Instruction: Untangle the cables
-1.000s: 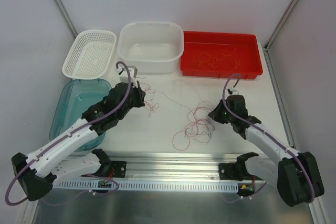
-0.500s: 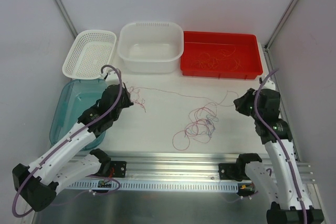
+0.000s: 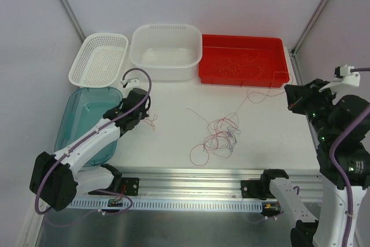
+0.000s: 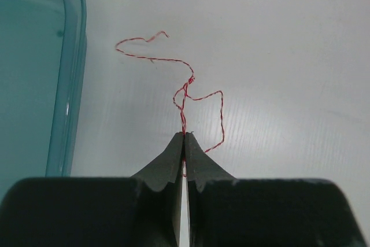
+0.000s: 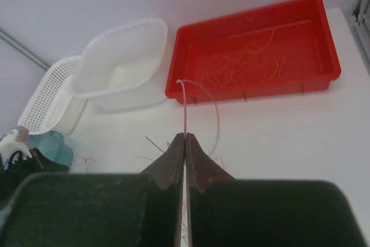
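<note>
A tangle of thin red and pinkish cables (image 3: 217, 137) lies on the white table between the arms. My left gripper (image 4: 184, 135) is low over the table beside the teal bin, shut on a short red-and-white twisted cable (image 4: 186, 92) that curls out ahead of it. My right gripper (image 5: 185, 136) is raised at the far right (image 3: 291, 98), shut on a thin pink cable (image 5: 185, 108). That strand (image 3: 254, 93) runs from the gripper down toward the tangle. Its other end (image 3: 193, 111) lies loose on the table.
A red tray (image 3: 243, 78) holding several loose orange cables stands at the back right. A white tub (image 3: 166, 67) and a white mesh basket (image 3: 98, 56) stand to its left. The teal bin (image 3: 78, 120) sits under my left arm.
My right arm rose and swung right, drawing the long strand out of the tangle. The strand no longer stretches to my left gripper. The left gripper shifted slightly left with its short cable.
</note>
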`<state>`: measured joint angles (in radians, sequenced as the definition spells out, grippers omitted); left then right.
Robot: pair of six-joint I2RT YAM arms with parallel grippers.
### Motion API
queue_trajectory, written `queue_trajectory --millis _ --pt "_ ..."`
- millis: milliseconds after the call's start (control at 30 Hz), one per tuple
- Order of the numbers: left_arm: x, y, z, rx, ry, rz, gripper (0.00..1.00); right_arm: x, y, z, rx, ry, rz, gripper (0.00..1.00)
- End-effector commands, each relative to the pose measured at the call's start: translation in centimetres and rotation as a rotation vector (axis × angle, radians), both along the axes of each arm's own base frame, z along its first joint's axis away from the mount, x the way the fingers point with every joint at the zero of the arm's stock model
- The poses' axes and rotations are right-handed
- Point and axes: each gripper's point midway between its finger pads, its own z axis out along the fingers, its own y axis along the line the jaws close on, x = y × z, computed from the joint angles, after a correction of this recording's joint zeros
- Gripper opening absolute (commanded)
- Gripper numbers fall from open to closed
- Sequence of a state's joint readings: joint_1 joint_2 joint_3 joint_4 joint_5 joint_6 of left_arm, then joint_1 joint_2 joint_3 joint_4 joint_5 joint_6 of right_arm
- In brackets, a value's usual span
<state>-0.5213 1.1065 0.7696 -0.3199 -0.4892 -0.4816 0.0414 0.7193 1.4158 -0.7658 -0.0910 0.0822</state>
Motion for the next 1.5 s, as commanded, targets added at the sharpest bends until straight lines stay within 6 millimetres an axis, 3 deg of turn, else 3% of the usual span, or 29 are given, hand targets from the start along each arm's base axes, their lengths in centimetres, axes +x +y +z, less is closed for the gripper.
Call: queue_trajectory --millis 0,33,133,233,333,367,467,500,567,600,633,667,700,800,833,900,933,967,1033,1067,1100,1200,1233,1267,1333,1467 --pt "0.6 0.3 -1.0 0.018 0.037 0.026 0.00 -1.1 0.2 3.2 -0.019 -0.056 0.026 0.01" --pt "0.7 0.4 -1.3 0.028 0.049 0.029 0.00 -1.7 0.3 5.7 -0.017 -0.109 0.029 0.01" --pt "1.0 0.7 -2.8 0.059 0.092 0.044 0.00 -2.4 0.4 9.9 -0.025 -0.192 0.042 0.01" --pt "1.4 0.4 -3.5 0.058 0.124 0.040 0.00 -2.1 1.5 10.8 -0.014 -0.208 0.100 0.01" --pt "1.9 -0.8 -2.8 0.022 0.122 -0.007 0.00 -0.5 3.5 8.1 0.018 -0.126 0.209 0.01" --pt "2.0 -1.0 -2.2 0.012 0.109 -0.018 0.00 0.4 4.1 5.4 0.034 -0.057 0.246 0.01" --pt "2.3 -2.3 0.2 -0.030 0.065 -0.091 0.00 1.9 5.0 2.0 0.072 0.004 0.281 0.01" --pt "2.5 -2.6 1.1 -0.043 0.046 -0.108 0.00 2.7 5.0 -0.7 0.086 0.060 0.276 0.01" --pt "2.5 -3.3 3.0 -0.069 0.003 -0.156 0.00 3.4 4.9 -4.0 0.094 0.135 0.263 0.01" --pt "2.4 -3.4 3.5 -0.075 -0.008 -0.167 0.00 3.9 4.8 -7.2 0.104 0.207 0.254 0.01" --pt "2.3 -3.8 4.2 -0.088 -0.020 -0.194 0.00 4.1 4.9 -8.7 0.114 0.239 0.250 0.01" --pt "2.3 -3.9 5.5 -0.106 -0.052 -0.207 0.00 4.3 5.0 -10.1 0.124 0.265 0.249 0.02" --pt "2.2 -4.1 6.2 -0.116 -0.069 -0.220 0.00 4.4 5.1 -13.2 0.136 0.325 0.247 0.02" --pt "2.0 -4.8 9.4 -0.160 -0.139 -0.267 0.00 4.4 5.1 -17.3 0.159 0.406 0.233 0.07" --pt "1.9 -4.9 10.4 -0.164 -0.166 -0.283 0.00 3.9 5.2 -20.0 0.167 0.470 0.227 0.08" --pt "2.2 -5.3 13.0 -0.178 -0.220 -0.312 0.00 3.4 5.3 -22.3 0.168 0.528 0.224 0.16" --pt "2.3 -5.5 14.1 -0.184 -0.244 -0.320 0.00 2.8 5.3 -24.6 0.166 0.593 0.218 0.20" --pt "2.5 -5.8 16.2 -0.196 -0.285 -0.333 0.00 2.4 5.4 -25.6 0.164 0.625 0.219 0.25" --pt "3.2 -6.1 17.9 -0.192 -0.315 -0.345 0.00 1.2 5.6 -28.0 0.158 0.706 0.228 0.44" --pt "3.6 -6.3 20.2 -0.198 -0.359 -0.350 0.00 0.9 5.7 -28.5 0.151 0.718 0.234 0.52" --pt "4.1 -6.2 21.1 -0.184 -0.378 -0.350 0.00 0.6 5.7 -28.9 0.149 0.728 0.237 0.65" --pt "6.3 -6.4 24.2 -0.141 -0.434 -0.334 0.00 -0.4 5.6 -29.2 0.126 0.734 0.247 0.82" --pt "7.6 -6.9 23.8 -0.121 -0.417 -0.329 0.00 -0.5 5.5 -29.1 0.117 0.731 0.247 0.85" --pt "8.4 -7.0 26.1 -0.122 -0.461 -0.324 0.00 -0.6 5.4 -28.5 0.105 0.711 0.247 0.88" --pt "11.0 -7.8 27.2 -0.089 -0.476 -0.315 0.00 -1.1 5.0 -28.1 0.079 0.706 0.242 0.95" --pt "15.7 -9.3 26.8 -0.051 -0.465 -0.299 0.00 -1.7 4.4 -26.0 0.044 0.647 0.234 0.98"
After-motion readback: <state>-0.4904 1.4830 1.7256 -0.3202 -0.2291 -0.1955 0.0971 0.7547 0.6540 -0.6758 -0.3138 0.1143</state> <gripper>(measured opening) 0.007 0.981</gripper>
